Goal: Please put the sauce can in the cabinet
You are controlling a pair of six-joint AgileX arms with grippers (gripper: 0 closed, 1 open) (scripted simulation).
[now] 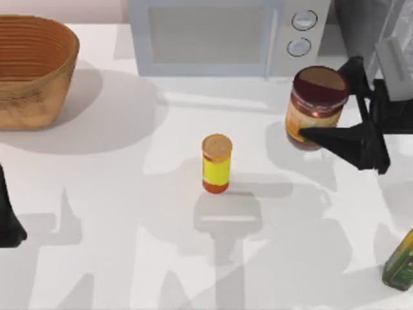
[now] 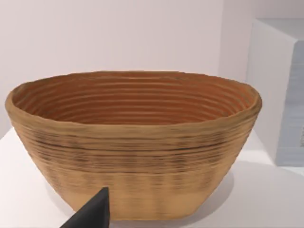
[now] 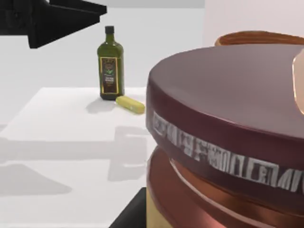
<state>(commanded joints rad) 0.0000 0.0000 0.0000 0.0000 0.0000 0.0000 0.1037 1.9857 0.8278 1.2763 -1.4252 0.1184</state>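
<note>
The sauce can [image 1: 314,106], a squat jar with a maroon lid and an orange label, sits at the right rear of the table in front of the microwave's knobs. My right gripper [image 1: 324,101] is shut on it, one black finger at the far side and one at the near side. The can's maroon lid [image 3: 228,109] looms close in the right wrist view, with a black finger [image 3: 57,19] at its lower left. The grey speckled cabinet [image 1: 358,26] stands at the back right corner, partly cut off by the top view's edge. My left gripper [image 1: 8,219] is parked at the left edge.
A pale microwave [image 1: 213,35] stands at the back centre. A woven basket [image 1: 32,68] fills the back left corner. A slim yellow bottle with an orange cap [image 1: 216,163] stands mid-table. A dark green bottle [image 1: 400,261] is at the front right edge.
</note>
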